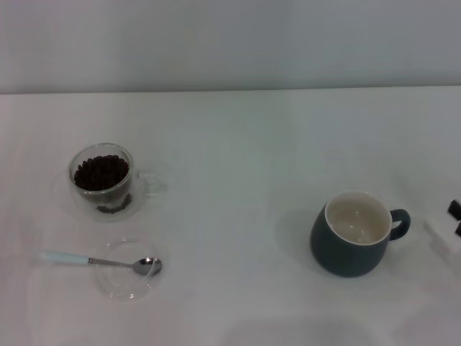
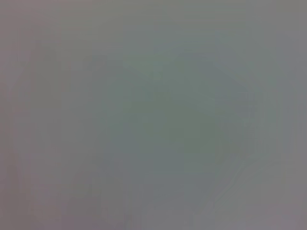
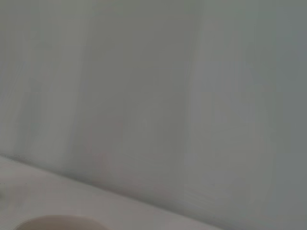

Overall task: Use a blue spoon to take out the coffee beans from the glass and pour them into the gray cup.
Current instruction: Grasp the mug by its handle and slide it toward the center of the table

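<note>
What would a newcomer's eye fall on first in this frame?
Probably the glass on the robot's left, its dark coffee beans stark against the white table. Next the gray cup on the right, cream inside and empty, handle pointing right. Nearer the robot than the glass, the blue spoon lies across a shallow clear dish; only a dark sliver of the right end effector shows at the right edge.

Right tool, moving, at right edge
</note>
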Available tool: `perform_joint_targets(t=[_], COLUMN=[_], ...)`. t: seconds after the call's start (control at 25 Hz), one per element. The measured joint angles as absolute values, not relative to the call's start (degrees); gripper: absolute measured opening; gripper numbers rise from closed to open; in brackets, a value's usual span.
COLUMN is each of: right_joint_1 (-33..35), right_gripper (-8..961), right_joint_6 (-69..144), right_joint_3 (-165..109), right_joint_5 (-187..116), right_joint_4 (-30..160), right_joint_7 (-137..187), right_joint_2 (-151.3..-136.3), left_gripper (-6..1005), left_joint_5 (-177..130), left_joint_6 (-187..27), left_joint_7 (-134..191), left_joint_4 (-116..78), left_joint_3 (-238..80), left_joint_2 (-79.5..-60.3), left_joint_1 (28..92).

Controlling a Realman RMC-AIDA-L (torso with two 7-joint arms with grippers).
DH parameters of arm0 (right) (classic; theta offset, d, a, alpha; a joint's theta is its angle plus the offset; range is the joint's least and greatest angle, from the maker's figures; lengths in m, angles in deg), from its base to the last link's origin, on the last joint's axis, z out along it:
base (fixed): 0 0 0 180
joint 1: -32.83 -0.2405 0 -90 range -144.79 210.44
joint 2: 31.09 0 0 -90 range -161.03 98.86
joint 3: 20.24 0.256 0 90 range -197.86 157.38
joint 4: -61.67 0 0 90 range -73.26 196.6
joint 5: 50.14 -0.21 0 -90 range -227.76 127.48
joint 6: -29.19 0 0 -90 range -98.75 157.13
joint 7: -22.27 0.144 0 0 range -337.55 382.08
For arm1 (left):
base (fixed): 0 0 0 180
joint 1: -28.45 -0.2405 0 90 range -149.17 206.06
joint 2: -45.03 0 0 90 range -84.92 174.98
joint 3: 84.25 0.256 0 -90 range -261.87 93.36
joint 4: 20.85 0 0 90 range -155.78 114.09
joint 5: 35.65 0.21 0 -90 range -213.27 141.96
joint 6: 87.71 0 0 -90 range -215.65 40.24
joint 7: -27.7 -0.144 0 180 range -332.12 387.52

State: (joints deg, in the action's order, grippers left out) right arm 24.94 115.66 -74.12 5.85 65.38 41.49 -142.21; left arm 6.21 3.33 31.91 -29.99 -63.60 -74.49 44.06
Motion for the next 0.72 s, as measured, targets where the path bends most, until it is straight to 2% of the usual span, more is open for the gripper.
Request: perform_joint_targets(t=[0.28, 0.72], right_joint_1=[22.5, 20.0], right_gripper=[713, 687], right_joint_6=[112.8, 105.5], right_joint_3=[-81.6, -83.9], right_joint_5=[5.8, 5.8], right_joint_4=[65.4, 67.2], right_joint_7=[43.2, 42.2], right_joint_2=[-141.61, -143.98], left_gripper=[682, 683], left_joint_5=[6.8, 6.9], left_joint_6=[3.3, 3.5], left_joint_7=[31.9, 31.9], left_joint_4=[-30.2, -30.2], left_joint_3=[-63.6, -63.6], left_joint_2=[-74.49, -74.49], left_joint_1=[43.9, 43.7])
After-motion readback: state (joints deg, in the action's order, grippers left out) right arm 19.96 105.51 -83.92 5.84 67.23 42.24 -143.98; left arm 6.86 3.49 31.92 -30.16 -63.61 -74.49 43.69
